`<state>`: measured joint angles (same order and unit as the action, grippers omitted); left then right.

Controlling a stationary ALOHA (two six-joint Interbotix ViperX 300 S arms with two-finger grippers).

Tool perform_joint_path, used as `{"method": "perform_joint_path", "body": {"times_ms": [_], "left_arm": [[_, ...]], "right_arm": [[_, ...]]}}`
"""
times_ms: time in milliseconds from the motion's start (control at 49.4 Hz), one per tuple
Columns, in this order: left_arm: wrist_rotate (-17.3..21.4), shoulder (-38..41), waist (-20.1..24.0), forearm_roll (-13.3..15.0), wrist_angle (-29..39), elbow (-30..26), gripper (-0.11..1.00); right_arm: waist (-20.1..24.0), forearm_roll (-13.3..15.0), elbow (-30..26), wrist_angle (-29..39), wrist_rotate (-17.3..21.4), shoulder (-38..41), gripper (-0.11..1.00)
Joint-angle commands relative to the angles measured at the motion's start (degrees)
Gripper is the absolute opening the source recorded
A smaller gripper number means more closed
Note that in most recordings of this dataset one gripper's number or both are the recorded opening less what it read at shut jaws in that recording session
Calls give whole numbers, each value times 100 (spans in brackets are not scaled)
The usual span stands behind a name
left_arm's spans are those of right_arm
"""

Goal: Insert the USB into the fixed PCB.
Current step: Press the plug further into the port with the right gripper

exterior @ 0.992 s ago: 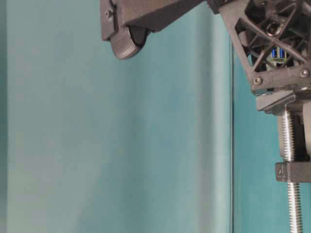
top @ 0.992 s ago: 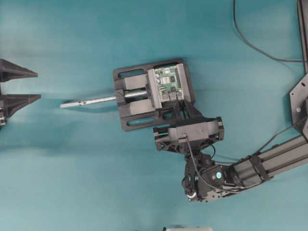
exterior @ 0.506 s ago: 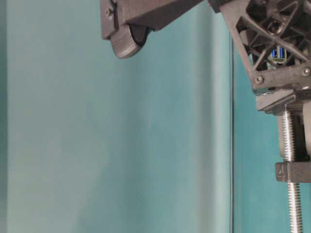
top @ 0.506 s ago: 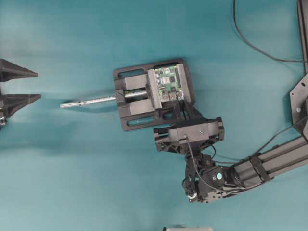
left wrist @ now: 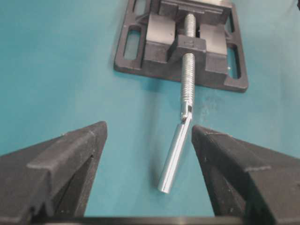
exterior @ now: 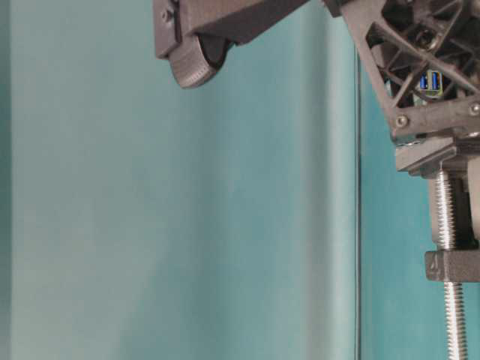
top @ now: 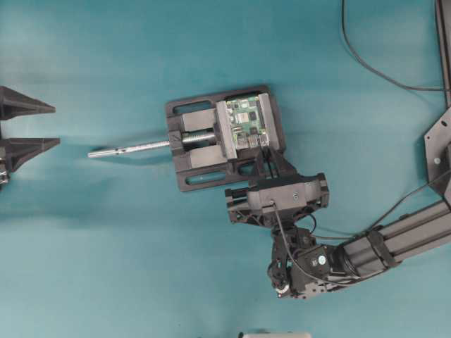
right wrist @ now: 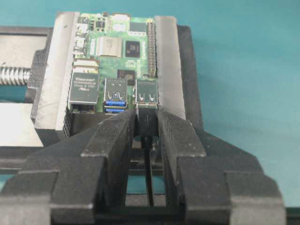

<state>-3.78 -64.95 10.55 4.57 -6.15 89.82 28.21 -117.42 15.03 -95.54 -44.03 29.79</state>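
Teal tabletop surrounds the vise (top: 211,151) clamping the fixed PCB (right wrist: 117,56), where the right gripper (right wrist: 146,124), pinching the USB (right wrist: 147,119) at the rightmost silver port's mouth, should push straight in without twisting, while the left gripper (left wrist: 147,154) idles spread wide.

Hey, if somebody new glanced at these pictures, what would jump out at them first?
Probably the fixed PCB, bright green, clamped in the black vise mid-table. Right against its edge, the right end effector pinches the USB at the rightmost silver port. Far left in the overhead view, the left end effector sits wide open, facing the vise's silver screw rod.
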Motion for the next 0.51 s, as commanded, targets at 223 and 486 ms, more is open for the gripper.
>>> {"method": "perform_joint_path", "body": {"times_ms": [223,486], "left_arm": [[-62,53,9,-9,-44,-62,89],[-62,44,9,-18,-44,-62,88]], "right_arm": [[255,-35,-132,-62,18,-229,21],[264,-35,-132,-44,18,-229,21]]}}
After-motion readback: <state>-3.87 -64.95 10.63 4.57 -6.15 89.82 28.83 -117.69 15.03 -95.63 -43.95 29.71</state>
